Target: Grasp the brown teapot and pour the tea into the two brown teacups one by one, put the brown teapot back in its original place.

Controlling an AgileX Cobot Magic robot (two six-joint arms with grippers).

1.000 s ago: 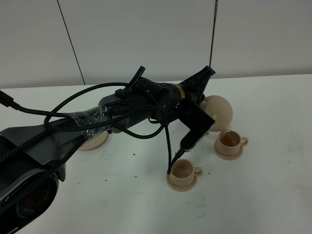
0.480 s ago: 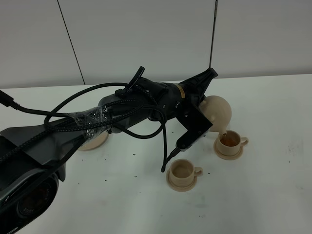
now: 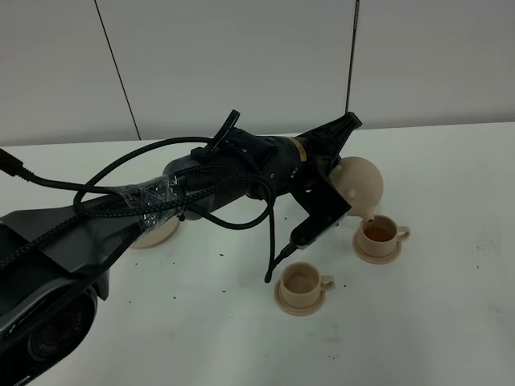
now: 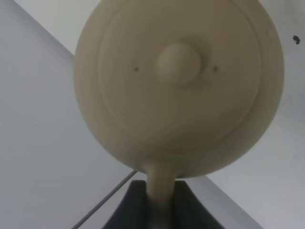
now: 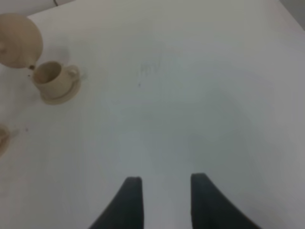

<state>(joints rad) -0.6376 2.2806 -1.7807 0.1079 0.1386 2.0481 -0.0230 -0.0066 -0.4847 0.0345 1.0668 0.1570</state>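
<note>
Teapot (image 3: 362, 183) hung in the air above the table (image 3: 451, 322), at about 2 o'clock from the table's middle in the high view. It was tipped forward, with its spout (image 3: 368, 214) pointing down. The left gripper (image 4: 159, 191) held it by the handle (image 4: 159, 198). In the left wrist view the thin handle stood straight between the two dark fingers (image 4: 136, 207), which pressed on it from both sides. The round body and the lid (image 4: 180, 64) with its knob faced the camera just beyond the fingertips.

The far cup (image 3: 378, 233) stood on its small saucer (image 3: 378, 251) at 5 o'clock from the teapot, its rim just under the spout. Dark reddish tea (image 3: 376, 234) was visible inside it. Whether tea was running from the spout, I could not tell. The near cup (image 3: 302, 281) stood at 8 o'clock from the far cup, apart from it, and looked pale inside. The big saucer (image 3: 153, 232) lay at 9 o'clock from the teapot, well apart and partly hidden behind the arm.

The right gripper (image 5: 164, 183) was over bare table with its fingers (image 5: 129, 200) apart and nothing between them, well away from the teapot.
</note>
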